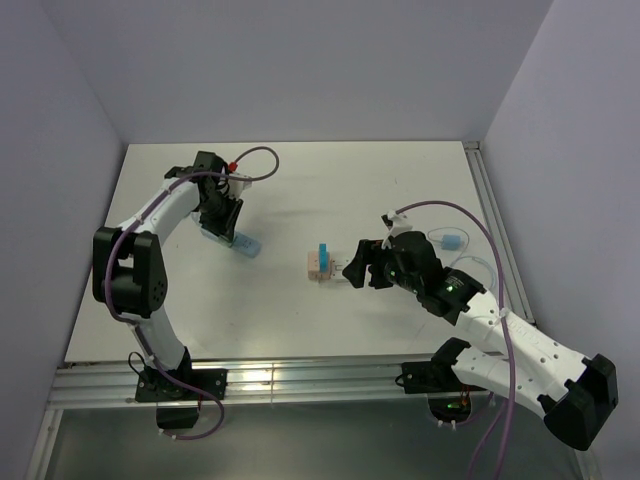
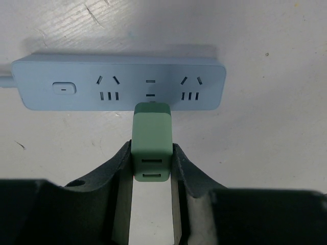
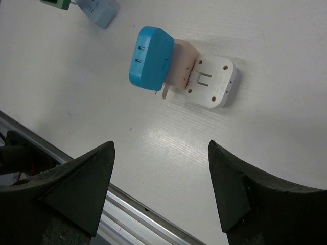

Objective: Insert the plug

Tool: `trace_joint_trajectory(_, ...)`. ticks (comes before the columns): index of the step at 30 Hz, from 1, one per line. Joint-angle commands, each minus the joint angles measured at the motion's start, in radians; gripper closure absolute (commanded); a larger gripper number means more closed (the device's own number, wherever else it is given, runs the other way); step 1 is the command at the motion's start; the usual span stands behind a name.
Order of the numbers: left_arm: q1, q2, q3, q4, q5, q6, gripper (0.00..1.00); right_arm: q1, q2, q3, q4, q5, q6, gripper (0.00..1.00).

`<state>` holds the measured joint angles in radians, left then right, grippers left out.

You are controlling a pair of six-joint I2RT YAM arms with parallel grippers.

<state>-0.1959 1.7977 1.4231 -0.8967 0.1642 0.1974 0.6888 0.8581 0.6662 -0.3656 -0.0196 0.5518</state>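
A white bench (image 1: 400, 180) stands between pale grey walls. The green plug (image 2: 151, 135) is clenched in the left tool (image 2: 152, 150), its front end meeting the blue power strip (image 2: 41, 71) at the middle outlet. Well apart, the right tool (image 3: 161, 148) hangs released above a blue, pink and white adapter cluster (image 3: 182, 61).

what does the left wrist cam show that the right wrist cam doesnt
Only left wrist: the sockets and switch of the power strip, the left gripper shut on the green plug at the middle socket. Only right wrist: a blue adapter, pink block and white adapter clustered together, and the open right gripper. Both: the white table, plus the strip and plug, which just peek in at the right wrist view's top edge.
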Motion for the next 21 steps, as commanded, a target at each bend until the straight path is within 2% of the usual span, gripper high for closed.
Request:
trace_joint_trajectory(1,0.001,-0.026,0.051,0.013,0.032,0.010,1.00,-0.008,0.004,-0.002,0.037,0.000,-0.018,0.20)
trace_joint_trajectory(21,0.000,0.069,0.091,0.005,0.031,0.014,1.00,-0.015,0.004,-0.002,0.037,-0.006,-0.018,0.20)
